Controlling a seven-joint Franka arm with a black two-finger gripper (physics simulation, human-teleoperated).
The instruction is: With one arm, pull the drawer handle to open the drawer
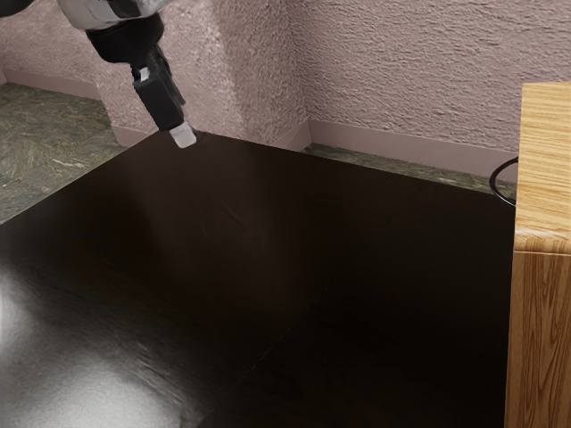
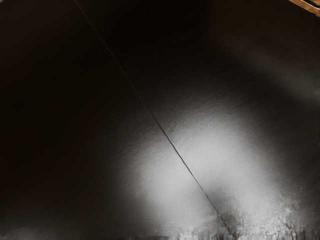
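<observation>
A light wooden drawer cabinet [image 1: 542,267] stands at the exterior view's right edge, on the dark table [image 1: 268,267]. A thin black curved handle [image 1: 501,181] sticks out from its side, toward the arm. My gripper [image 1: 180,132] hangs high over the table's far left corner, tilted down toward the right, with a wide stretch of table between it and the handle. Nothing is near its white tip. In the wrist view a sliver of the wooden cabinet [image 2: 307,5] shows far beyond the glossy table [image 2: 75,125].
A thin seam [image 2: 165,132] runs across the table top. Pink textured walls [image 1: 401,62] with a baseboard stand behind the table, and mottled floor [image 1: 45,143] lies at the exterior view's left.
</observation>
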